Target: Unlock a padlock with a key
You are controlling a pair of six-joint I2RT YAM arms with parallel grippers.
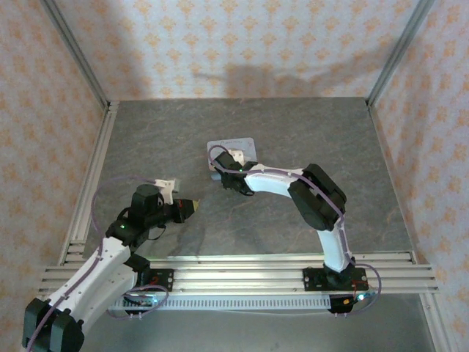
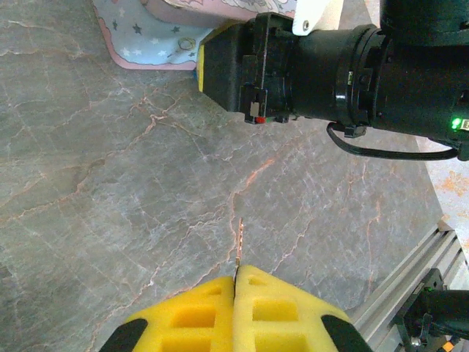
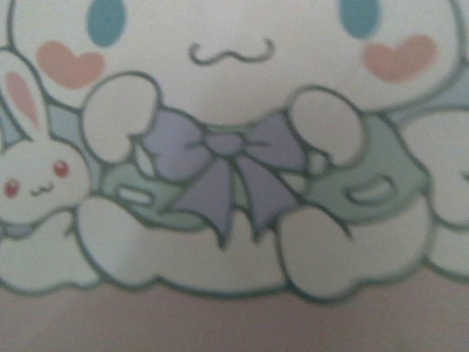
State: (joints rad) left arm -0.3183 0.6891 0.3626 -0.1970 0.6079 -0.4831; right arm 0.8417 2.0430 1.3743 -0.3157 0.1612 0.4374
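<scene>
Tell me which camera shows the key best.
Left wrist: the key sticks out as a thin brass strip from the left gripper's shut yellow fingertips. In top external it is too small to tell at that gripper. Right wrist faces the tin's cartoon lid.

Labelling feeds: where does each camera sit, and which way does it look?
Top external: high behind the robot, looking down on the table; left arm and right arm show.
Left wrist: looks past the left gripper, shut on the key, toward the right arm.
Right wrist: close over the tin, facing its cartoon lid.
Shared: all three show the tin.
</scene>
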